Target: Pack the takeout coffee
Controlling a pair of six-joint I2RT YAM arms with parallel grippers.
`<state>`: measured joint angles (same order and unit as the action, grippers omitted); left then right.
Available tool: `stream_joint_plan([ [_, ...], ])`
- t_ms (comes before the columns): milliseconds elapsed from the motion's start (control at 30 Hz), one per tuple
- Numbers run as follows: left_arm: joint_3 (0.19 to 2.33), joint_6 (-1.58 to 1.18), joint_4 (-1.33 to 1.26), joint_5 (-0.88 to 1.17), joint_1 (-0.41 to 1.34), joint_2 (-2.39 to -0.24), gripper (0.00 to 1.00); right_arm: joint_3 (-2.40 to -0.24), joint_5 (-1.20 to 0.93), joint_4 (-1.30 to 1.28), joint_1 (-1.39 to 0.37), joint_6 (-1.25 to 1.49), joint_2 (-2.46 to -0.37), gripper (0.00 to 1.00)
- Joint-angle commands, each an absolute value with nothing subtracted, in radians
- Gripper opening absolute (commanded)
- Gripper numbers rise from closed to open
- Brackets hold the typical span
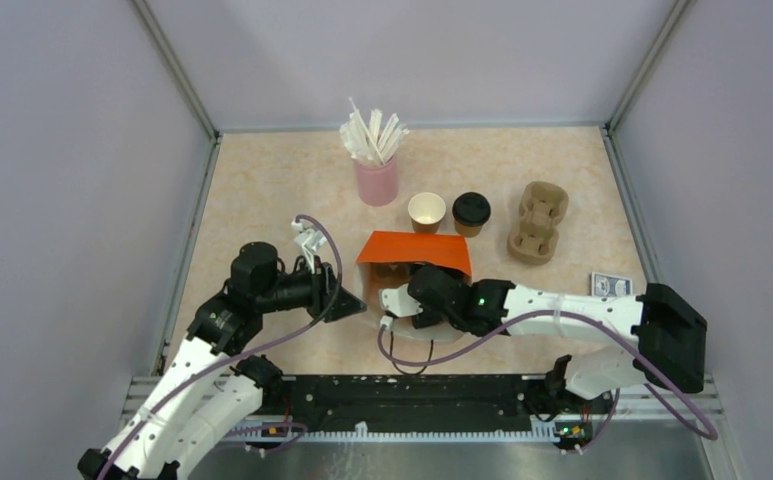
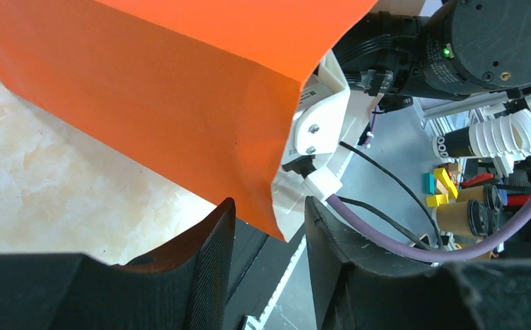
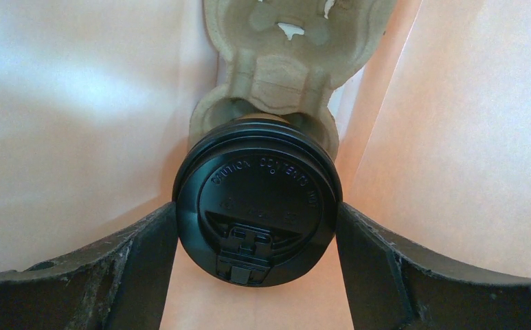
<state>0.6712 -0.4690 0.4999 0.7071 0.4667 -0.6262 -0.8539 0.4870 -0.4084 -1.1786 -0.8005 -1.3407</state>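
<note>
Beige marbled counter [image 1: 262, 190], grey walls [image 1: 62, 150]. Left pincer [image 2: 269, 206] parted at orange bag [image 2: 180, 89] edge; right pincer [image 3: 255, 214] grips lidded coffee cup [image 3: 255, 185].

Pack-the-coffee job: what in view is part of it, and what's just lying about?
Job:
- lidded cup in the bag, seated in a pulp carrier
- orange bag
- lidded cup on the table
- open paper cup
- spare pulp carrier, probably

Lying about:
- pink cup of straws
- small blue-and-white box
</note>
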Motion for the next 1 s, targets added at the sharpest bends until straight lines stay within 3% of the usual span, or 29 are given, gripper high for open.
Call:
stream_joint_plan([
  [0,0.694,-0.454,0.466,0.679,0.469,-0.638,0.48,-0.884,0.432,-0.478,-1.164,-0.773,-1.311,0.78],
  [467,0.742,-0.489,0.371,0.686,0.469,-0.696,0.56,-0.879,0.415,-0.487,-1.163,-0.763,-1.272,0.71],
  [967,0.738,-0.521,0.341,0.678,0.472,-0.745,0.54,-0.815,0.416,-0.477,-1.161,-0.719,-1.229,0.66],
])
